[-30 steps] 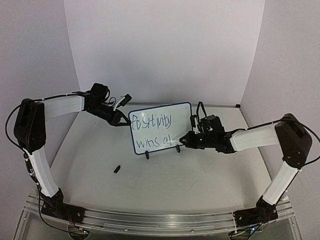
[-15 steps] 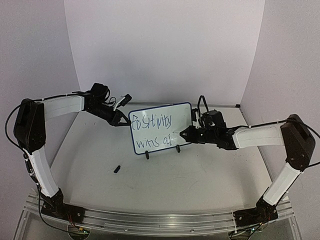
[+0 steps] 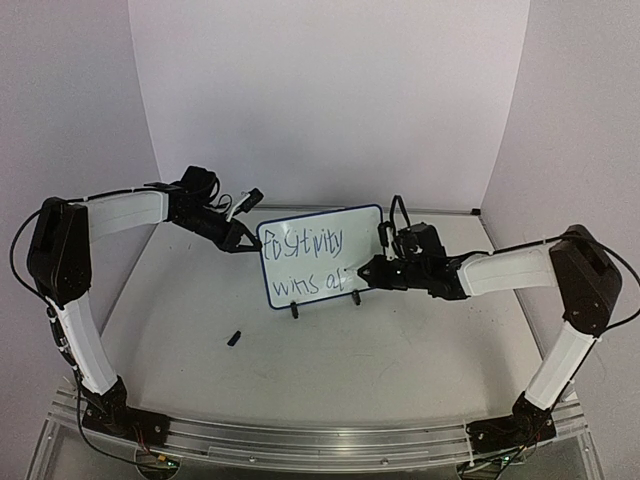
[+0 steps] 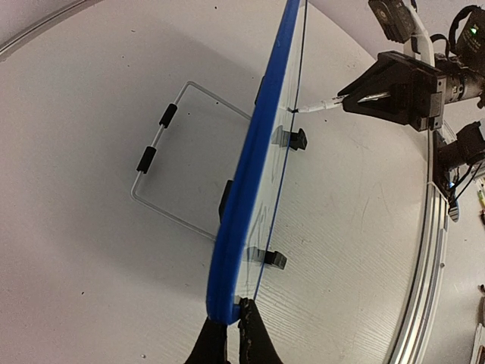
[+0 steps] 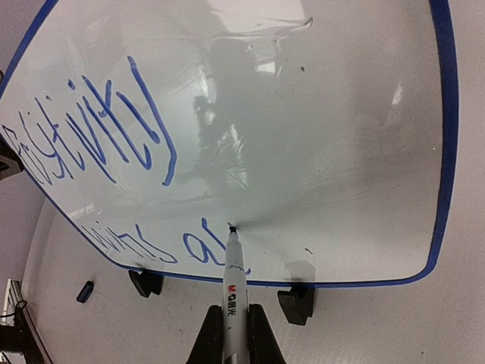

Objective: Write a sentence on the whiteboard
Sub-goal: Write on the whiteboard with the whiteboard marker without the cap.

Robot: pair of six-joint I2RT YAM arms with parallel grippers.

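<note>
whiteboard [image 3: 322, 255] with blue handwriting [image 5: 114, 129] roughly "Positivity", "wins al" below, right gripper [image 5: 233, 322] clamped on marker [image 5: 233, 277] bearing M&G logo, tip touching board, left gripper [image 4: 228, 334] pinching board edge

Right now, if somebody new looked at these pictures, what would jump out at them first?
The whiteboard stands at the centre, carrying a blue handwritten sentence in two lines. The right gripper holds a marker with its tip on the board beside the lower line, while the left gripper pinches the board's left edge. A small dark object lies in front, to the left.
</note>
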